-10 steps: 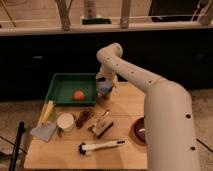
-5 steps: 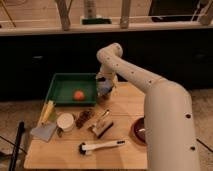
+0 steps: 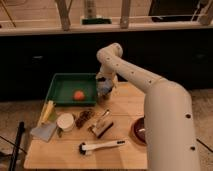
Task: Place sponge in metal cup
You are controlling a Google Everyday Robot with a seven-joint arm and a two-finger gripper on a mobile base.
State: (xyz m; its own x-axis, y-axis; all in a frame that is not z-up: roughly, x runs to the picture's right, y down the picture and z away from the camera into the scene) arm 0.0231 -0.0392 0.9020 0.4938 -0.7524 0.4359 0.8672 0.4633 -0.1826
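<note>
One arm bent downward; hand (image 3: 104, 89) by green tray (image 3: 62, 90) corner, pinching sponge (image 3: 104, 91).

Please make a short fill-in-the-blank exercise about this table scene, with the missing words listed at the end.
1. The claw hangs by the right edge of the ____ tray.
2. The ball inside the tray is ____ in colour.
3. The white cup stands ____ the tray, nearer the camera.
4. The brush has a ____ handle.

Missing words: green; orange; outside; white
</note>
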